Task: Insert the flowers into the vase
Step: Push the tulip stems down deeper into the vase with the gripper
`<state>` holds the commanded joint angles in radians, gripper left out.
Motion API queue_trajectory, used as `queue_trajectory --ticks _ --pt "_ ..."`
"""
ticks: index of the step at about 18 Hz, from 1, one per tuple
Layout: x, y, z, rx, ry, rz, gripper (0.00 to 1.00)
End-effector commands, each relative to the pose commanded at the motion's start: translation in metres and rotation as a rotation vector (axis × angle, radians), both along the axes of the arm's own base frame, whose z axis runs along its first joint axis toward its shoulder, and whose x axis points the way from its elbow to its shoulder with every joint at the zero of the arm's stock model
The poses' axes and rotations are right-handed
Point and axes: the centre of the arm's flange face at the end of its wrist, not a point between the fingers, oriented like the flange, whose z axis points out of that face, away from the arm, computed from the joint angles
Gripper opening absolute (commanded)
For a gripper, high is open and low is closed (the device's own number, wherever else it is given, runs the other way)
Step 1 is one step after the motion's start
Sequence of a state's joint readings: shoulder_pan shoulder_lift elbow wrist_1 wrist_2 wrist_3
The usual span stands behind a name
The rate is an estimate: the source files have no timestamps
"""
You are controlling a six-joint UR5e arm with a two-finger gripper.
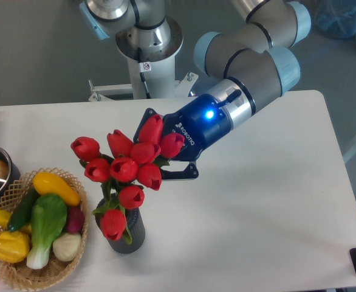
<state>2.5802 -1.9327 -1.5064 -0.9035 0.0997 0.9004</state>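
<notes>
1. The gripper (pixel 161 146) pinches the flowers (pixel 124 164) among the blooms; their stems are still above the vase (pixel 129 234), beside the basket (pixel 20 277).
2. The insertion step seems not yet done; next the fingers should probably stay closed and keep hold.

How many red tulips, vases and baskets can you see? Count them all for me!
red tulips: 10
vase: 1
basket: 1
Total: 12
</notes>
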Motion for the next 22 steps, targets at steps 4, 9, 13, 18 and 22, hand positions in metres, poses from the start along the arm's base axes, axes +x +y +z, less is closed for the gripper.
queue_trajectory --ticks 4,9,13,18,22 --pt "-0.001 0.012 -0.01 0.0 0.002 -0.015 0.12" --pt "0.001 0.019 -0.02 -0.01 -0.005 -0.024 0.12" --pt "0.001 0.031 -0.041 -0.026 -0.004 -0.037 0.12" --pt "0.007 0.04 -0.056 -0.067 0.008 -0.042 0.12" --pt "0.006 0.042 -0.068 -0.091 0.007 -0.037 0.14"
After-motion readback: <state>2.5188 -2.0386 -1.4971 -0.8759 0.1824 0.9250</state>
